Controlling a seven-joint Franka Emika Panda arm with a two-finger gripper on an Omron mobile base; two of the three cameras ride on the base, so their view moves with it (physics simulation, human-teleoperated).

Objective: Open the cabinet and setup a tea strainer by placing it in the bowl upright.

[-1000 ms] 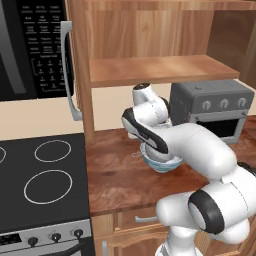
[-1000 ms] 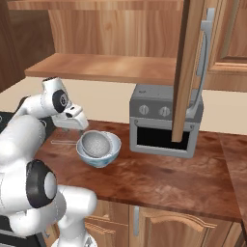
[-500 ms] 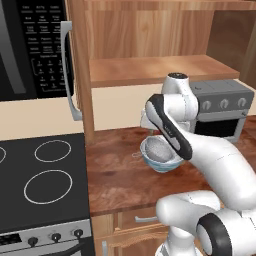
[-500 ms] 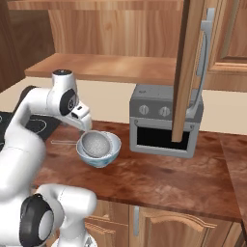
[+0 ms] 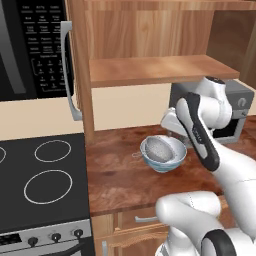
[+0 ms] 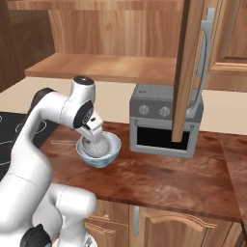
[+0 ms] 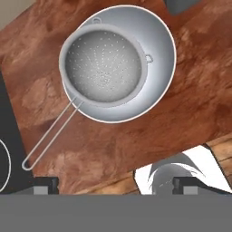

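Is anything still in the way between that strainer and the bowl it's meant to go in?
Nothing visible. The strainer already sits upright inside the bowl, its handle sticking out over the rim. The open gripper hangs above, holding nothing.

black microwave [image 5: 30,50], stovetop [image 5: 42,182] — grey toaster oven [image 6: 164,126], wooden counter [image 6: 169,178]

a kitchen: stove [image 5: 42,185], microwave [image 5: 32,50], wooden cabinet [image 5: 150,45], countertop [image 6: 173,176]

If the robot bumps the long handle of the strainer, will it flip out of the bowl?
Probably not all the way. The tea strainer sits deep inside the bowl, so the rim should catch it. It looks thin and meshy, so likely light and easy to tilt. Its wire handle sticks far out over the counter, so a bump could rock it.
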